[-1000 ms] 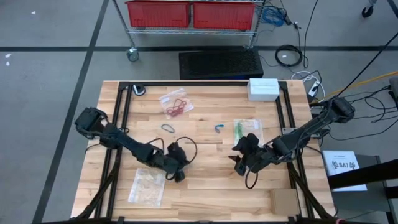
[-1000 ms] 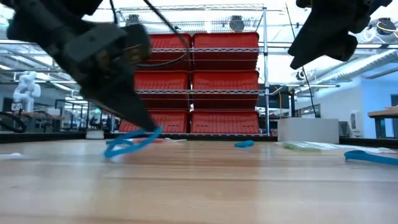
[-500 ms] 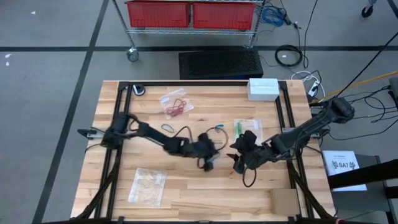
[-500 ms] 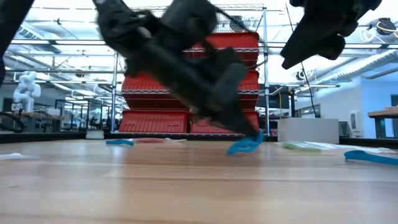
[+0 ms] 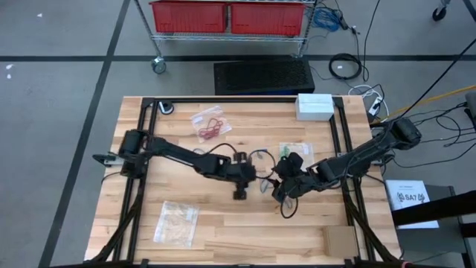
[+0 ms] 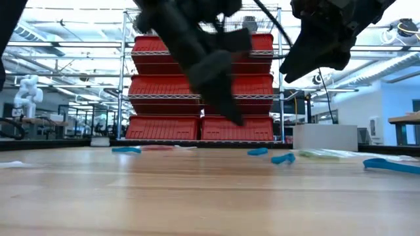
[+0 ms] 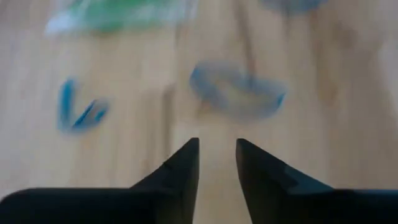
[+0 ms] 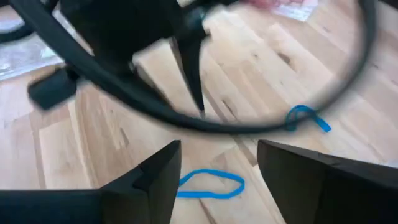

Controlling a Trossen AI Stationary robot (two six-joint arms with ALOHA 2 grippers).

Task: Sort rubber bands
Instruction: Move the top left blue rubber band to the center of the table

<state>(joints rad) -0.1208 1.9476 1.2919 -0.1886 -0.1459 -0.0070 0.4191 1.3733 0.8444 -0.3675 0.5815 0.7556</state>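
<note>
Bright, even light overhead; left wrist view heavily motion-blurred.

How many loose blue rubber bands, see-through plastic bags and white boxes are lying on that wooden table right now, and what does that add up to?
Loose blue rubber bands: 4
Clear plastic bags: 3
White box: 1
Total: 8
</note>
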